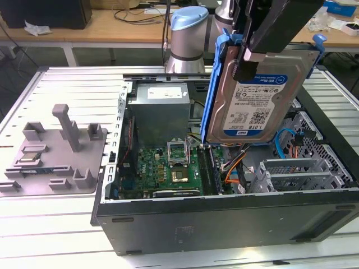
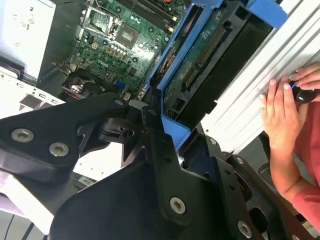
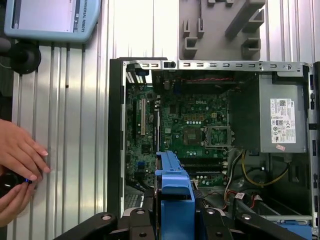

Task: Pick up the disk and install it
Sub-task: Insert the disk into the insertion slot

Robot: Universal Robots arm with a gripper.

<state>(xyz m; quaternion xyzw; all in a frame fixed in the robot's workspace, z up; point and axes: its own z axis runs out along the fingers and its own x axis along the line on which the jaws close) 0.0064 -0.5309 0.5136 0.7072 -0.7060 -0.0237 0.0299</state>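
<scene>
Closest to the lens in both wrist views were the black links of the gripper [image 3: 172, 216], and its fingers were clamped on the disk [image 3: 174, 185] by the blue-railed edge. In the exterior view the disk [image 1: 255, 103] hung on edge, label out, at about one o'clock in the picture, above the open computer case [image 1: 224, 219] and touching nothing but the gripper [image 1: 248, 57].

By my reading the pick-up was done and the installing was not: the disk sat in no bay and was clear of every bracket I could see.

Room below was mixed. Straight under the disk's lower edge lay the motherboard [image 1: 168, 165] and a knot of orange cables [image 1: 235, 168]; how much height separated them I couldn't judge. From the disk, the power supply [image 1: 160, 112] stood at nine o'clock, near but apart. The metal drive cage [image 1: 303, 171] lay at five o'clock, with a blue cable [image 1: 279, 140] looped between it and the disk. The case's far wall ran close along the exterior view's right, so that side looked tight.

Outside the case, a person's hand [image 3: 20, 150] rested on the slatted table [image 3: 75, 125], holding a small dark object, well apart from the disk. At nine o'clock in the exterior view sat a grey fixture plate [image 1: 50, 151].
</scene>
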